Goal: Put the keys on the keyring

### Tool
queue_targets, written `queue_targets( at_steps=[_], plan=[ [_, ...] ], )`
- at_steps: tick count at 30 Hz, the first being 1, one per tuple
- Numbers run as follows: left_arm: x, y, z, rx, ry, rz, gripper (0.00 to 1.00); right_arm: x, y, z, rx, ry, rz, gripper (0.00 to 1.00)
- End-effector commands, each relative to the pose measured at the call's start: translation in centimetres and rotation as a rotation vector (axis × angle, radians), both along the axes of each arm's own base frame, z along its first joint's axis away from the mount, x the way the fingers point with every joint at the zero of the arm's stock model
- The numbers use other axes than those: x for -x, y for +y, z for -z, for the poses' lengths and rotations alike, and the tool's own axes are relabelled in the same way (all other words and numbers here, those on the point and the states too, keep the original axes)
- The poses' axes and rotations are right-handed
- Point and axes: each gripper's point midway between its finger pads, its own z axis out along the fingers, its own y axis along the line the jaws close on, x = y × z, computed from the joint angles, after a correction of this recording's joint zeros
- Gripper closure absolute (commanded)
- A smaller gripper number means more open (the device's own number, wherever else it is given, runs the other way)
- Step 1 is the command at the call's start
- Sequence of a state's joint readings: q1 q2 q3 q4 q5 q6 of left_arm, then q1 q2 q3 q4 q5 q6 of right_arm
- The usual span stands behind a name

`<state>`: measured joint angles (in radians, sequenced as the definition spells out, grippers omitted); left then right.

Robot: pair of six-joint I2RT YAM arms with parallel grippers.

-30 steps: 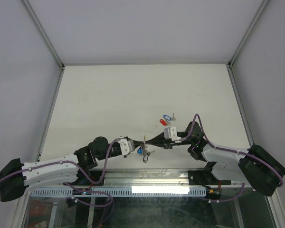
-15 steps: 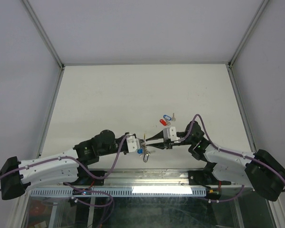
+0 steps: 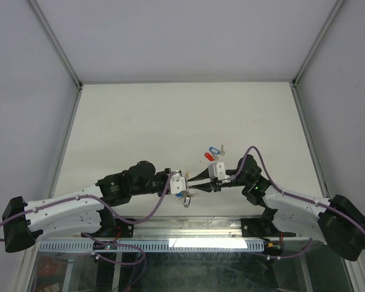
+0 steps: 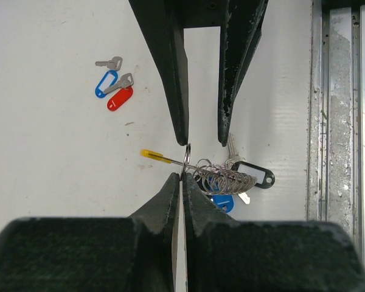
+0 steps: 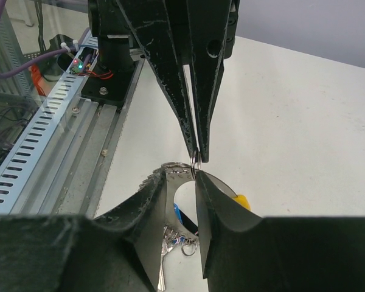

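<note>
Overhead, a white table [image 3: 170, 121] sits inside pale grey walls [image 3: 170, 36], with a metal rail [image 3: 194, 228] along its near edge. Both arms reach in low and meet tip to tip just beyond that rail, near the middle of the table's width.

The keyring [image 4: 187, 159] is at that meeting spot, seen edge-on from the left wrist. The left gripper [image 4: 182, 176] has its fingers pressed together, pinching the ring's thin wire. The right gripper [image 4: 202, 141] faces it from the opposite side with its fingers spread. The ring stands in line with that gap, close to one finger, and I cannot tell whether it touches. A short yellow arc [image 4: 154, 156] juts out on one side of the pinch, and the silvery coils [image 4: 222, 177] bunch on the other.

Some keys [image 4: 233, 157] hang with the coils, with a black tag [image 4: 255, 174] and a blue tag [image 4: 223, 204] beside them. Two loose keys [image 4: 123, 81] lie flat on the table, well apart from both grippers. One is on a second blue tag [image 4: 104, 85] and the other on a red tag [image 4: 119, 98], the two tags touching.
</note>
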<state>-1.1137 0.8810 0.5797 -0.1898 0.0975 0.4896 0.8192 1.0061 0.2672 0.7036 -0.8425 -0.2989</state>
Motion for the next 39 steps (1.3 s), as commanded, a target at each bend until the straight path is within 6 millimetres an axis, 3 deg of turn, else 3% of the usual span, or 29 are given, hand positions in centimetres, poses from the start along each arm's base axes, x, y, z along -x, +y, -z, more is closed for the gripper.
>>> queue_targets(
  at_steps=[1,5,7,15,25,31,34,39],
  plan=[
    [-0.1,-1.0,-2.9,0.052,-0.040,0.024,1.00,-0.7,0.9,-2.6,-0.051,-0.057,0.000,0.72],
    [-0.1,-1.1,-3.0,0.040,-0.036,0.025,1.00,-0.9,1.2,-2.7,-0.051,-0.057,-0.002,0.72],
    [-0.2,-1.1,-3.0,0.032,-0.032,0.025,1.00,-3.2,1.3,-2.9,-0.049,-0.110,0.109,0.70],
    [-0.1,-1.2,-2.8,0.002,-0.015,0.030,1.00,-3.2,1.8,-2.1,-0.013,-0.091,0.101,0.70],
    [-0.3,-1.0,-2.6,-0.015,-0.020,0.018,1.00,-3.5,1.6,-1.8,0.005,-0.137,0.114,0.83],
    [-0.4,-0.7,-2.6,-0.018,-0.023,0.006,1.00,-3.3,1.6,-1.7,0.018,-0.128,0.106,0.99],
    [-0.6,-0.4,-2.9,-0.008,-0.029,-0.012,1.00,-3.2,1.7,-1.8,0.011,-0.113,0.104,1.00],
    [-0.8,0.1,-3.5,0.044,-0.040,-0.049,0.86,-2.8,1.7,-2.4,-0.033,-0.087,0.094,1.00]
  ],
)
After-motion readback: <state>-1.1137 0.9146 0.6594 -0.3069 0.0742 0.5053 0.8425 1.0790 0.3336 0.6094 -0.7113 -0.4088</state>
